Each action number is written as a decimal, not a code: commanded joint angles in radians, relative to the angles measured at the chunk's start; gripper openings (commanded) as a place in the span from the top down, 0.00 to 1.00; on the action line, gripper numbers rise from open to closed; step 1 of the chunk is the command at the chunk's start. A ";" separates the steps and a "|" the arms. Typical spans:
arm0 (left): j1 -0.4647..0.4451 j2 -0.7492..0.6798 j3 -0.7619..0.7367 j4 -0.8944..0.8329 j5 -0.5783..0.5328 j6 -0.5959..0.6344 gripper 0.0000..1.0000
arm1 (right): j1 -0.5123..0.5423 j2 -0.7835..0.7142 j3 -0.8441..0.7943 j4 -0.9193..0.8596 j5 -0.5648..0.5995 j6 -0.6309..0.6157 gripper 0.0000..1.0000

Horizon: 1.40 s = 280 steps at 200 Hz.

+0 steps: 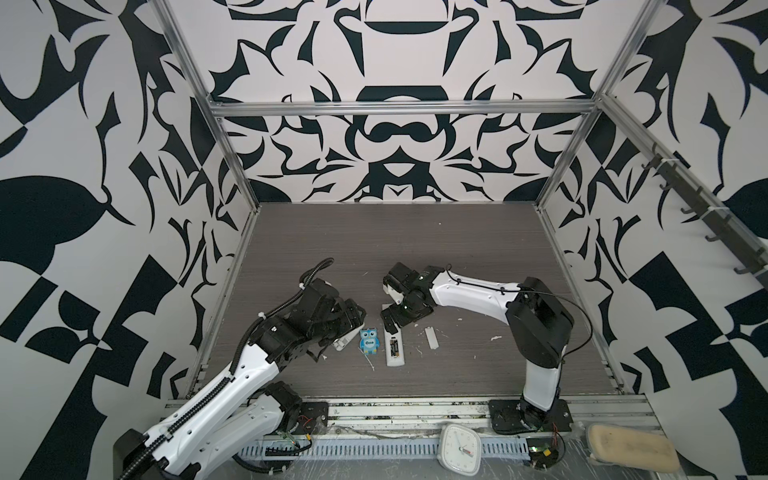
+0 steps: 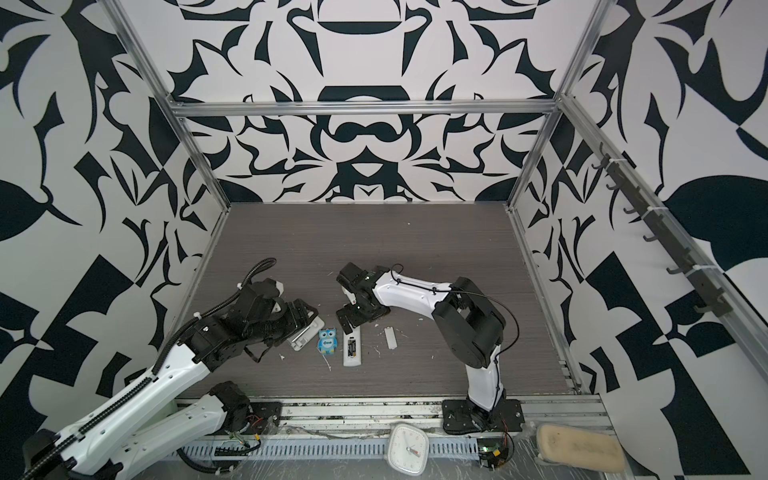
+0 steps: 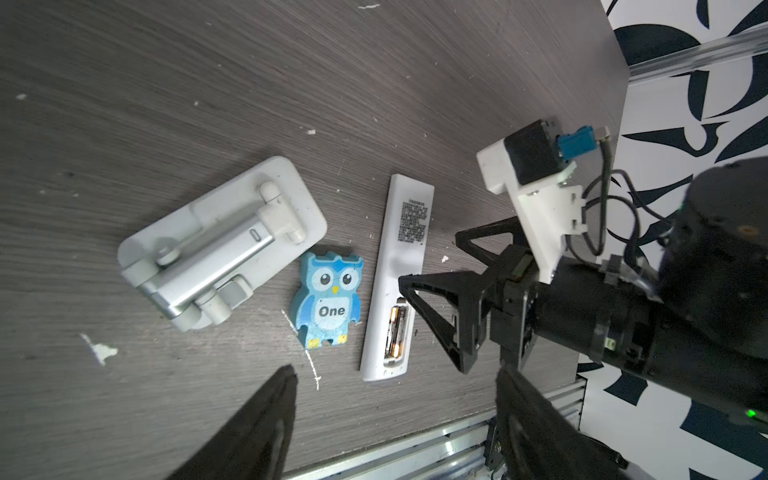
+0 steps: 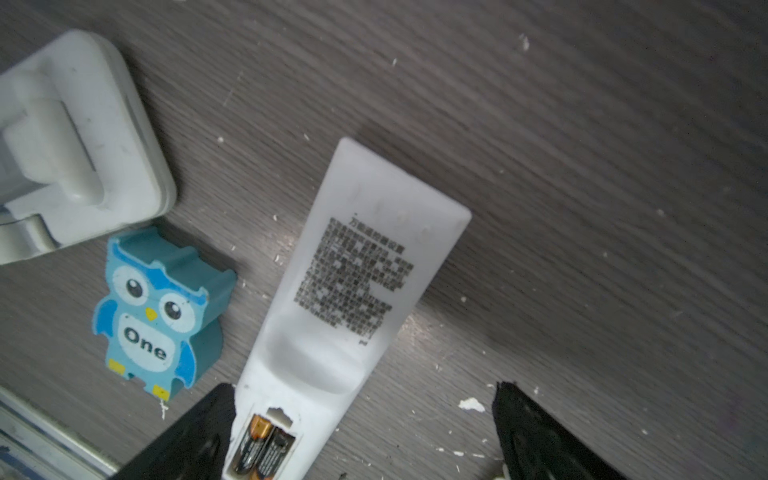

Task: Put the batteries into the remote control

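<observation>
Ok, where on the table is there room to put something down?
The far half of the table, up to the back wall, is bare. So is the near strip between remote control and front rail. Crowded: grey stand, owl, remote and battery cover side by side.

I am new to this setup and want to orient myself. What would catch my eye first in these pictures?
First the bold black-and-white patterned walls around the table. Then, near the table's front, the white remote control lying face down with two batteries in its open compartment, the open right gripper over it. A blue owl figure marked "One" lies just left of it in both top views.
</observation>
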 commanded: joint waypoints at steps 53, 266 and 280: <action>-0.003 0.014 -0.011 -0.008 0.026 -0.003 0.21 | 0.060 0.056 0.062 -0.046 0.089 0.056 0.02; -0.019 0.038 -0.058 0.097 -0.051 -0.012 0.21 | -0.043 0.138 0.172 -0.054 0.137 -0.245 0.53; -0.030 0.049 -0.064 0.113 -0.067 -0.024 0.21 | -0.054 0.157 0.187 -0.050 0.139 -0.275 0.53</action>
